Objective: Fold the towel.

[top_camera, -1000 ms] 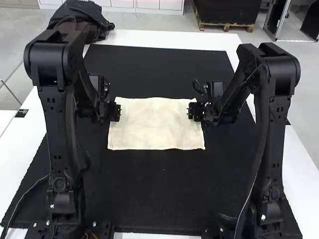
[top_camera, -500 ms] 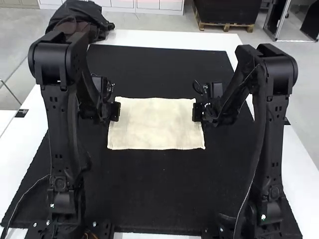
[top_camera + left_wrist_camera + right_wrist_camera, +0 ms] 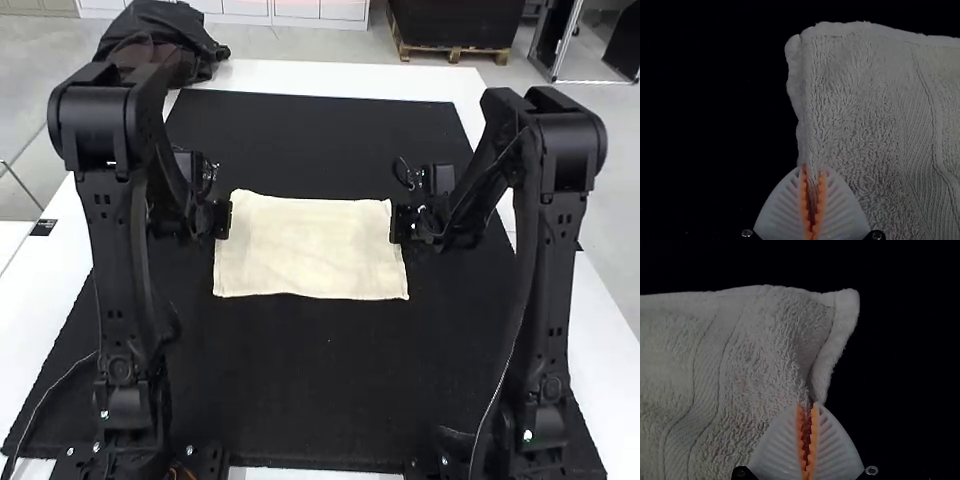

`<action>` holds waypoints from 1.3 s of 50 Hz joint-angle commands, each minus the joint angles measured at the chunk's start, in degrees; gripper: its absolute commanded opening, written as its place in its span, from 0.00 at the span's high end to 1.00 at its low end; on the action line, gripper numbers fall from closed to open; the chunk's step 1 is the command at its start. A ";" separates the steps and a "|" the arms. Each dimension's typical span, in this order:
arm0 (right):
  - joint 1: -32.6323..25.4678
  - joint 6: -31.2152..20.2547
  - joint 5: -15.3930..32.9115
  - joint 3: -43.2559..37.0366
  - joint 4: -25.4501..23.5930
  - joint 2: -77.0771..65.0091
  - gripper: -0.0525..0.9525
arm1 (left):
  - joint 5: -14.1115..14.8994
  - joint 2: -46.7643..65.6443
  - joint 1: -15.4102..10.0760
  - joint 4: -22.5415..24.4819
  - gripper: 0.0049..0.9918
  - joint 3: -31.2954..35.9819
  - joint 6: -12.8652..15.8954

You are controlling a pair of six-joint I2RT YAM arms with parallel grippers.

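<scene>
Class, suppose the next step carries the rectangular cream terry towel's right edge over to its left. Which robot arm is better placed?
Probably the right. Its white, ribbed, orange-padded gripper pinches the towel at that right edge, while the matching left gripper grips the opposite edge.

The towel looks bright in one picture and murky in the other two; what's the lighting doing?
High view: bright light, the towel pale against the black mat, with glare whitening the table. Left wrist view: dim, the towel dull grey, its surroundings sunk into black. Right wrist view: similarly dim, with a darker shadow in the towel's crease at the right gripper.
</scene>
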 commanded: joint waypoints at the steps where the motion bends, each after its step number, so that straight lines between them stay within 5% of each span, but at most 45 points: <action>1: -2.35 0.98 0.74 -1.21 0.09 -4.74 0.97 | -2.59 -3.50 2.09 0.54 0.98 -0.39 0.18; 12: -2.70 1.94 0.47 -2.61 0.18 -8.35 0.97 | -1.10 -6.66 1.73 -0.17 0.98 -0.48 -2.28; 28: -2.35 3.00 -0.84 -4.81 -1.76 -13.88 0.97 | -0.13 -12.20 1.12 -3.33 0.98 -3.29 -2.10; 65: -2.44 0.54 -4.71 -11.66 -14.85 -26.71 0.97 | -0.40 -26.26 1.12 -4.82 0.98 -15.86 -1.14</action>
